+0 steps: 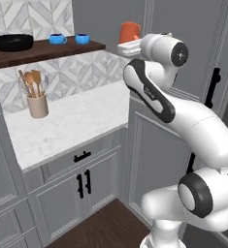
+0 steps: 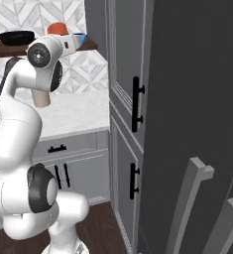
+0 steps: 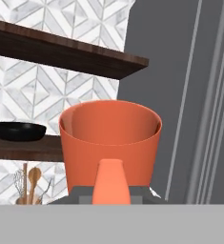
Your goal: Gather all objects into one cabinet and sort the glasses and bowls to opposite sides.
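So at this point I had the tall orange-red cylindrical mug (image 3: 110,143) clamped in the jaws by its side handle, held upright in the air just off the right end of the thick dark brown wooden shelf board (image 1: 47,52). The jaws were squeezed down narrow on that handle; in the hand view the fingertips were mostly buried behind it, so I'm partly guessing at the exact contact.

Progress looked decent: the wide glossy black bowl (image 1: 12,42) sat at the left end of the shelf, and the two small bright-blue handled cups (image 1: 57,38) stood further right, apart from it. I figured only the mug was left, and it belonged on the cup side.

The gripper (image 1: 127,48) itself was mostly hidden by the arm's wrist. The beige utensil holder with wooden spoons (image 1: 38,104) sat on the counter below.
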Controlling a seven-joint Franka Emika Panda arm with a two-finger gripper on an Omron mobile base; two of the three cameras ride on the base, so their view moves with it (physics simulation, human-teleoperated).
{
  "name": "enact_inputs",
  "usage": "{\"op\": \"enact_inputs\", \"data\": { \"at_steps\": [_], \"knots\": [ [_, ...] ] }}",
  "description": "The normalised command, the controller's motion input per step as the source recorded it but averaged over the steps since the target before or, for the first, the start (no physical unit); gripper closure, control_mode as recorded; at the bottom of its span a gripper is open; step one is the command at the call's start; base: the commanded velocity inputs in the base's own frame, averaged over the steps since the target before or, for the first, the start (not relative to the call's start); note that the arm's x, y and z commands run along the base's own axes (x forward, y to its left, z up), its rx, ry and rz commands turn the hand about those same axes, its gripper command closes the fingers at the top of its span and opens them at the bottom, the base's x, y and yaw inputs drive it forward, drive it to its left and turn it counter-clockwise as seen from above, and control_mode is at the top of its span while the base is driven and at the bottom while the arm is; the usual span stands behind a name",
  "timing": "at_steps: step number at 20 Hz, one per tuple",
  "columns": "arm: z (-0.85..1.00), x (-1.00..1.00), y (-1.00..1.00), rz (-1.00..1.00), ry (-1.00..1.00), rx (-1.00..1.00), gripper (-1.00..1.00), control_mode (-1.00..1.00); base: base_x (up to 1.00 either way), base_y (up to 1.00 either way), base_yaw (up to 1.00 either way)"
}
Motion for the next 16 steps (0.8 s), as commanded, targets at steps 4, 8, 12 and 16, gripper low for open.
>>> {"op": "enact_inputs", "data": {
  "at_steps": [4,8,12,16],
  "knots": [
    [0.00,0.00,0.00,0.00,0.00,0.00,1.00,1.00,0.05,0.05,-0.18],
    [0.00,0.00,0.00,0.00,0.00,0.00,1.00,1.00,0.09,0.10,-0.10],
    [0.00,0.00,0.00,0.00,0.00,0.00,1.00,1.00,0.00,0.03,0.00],
    [0.00,0.00,0.00,0.00,0.00,0.00,1.00,1.00,0.30,0.67,0.03]
  ]
}}
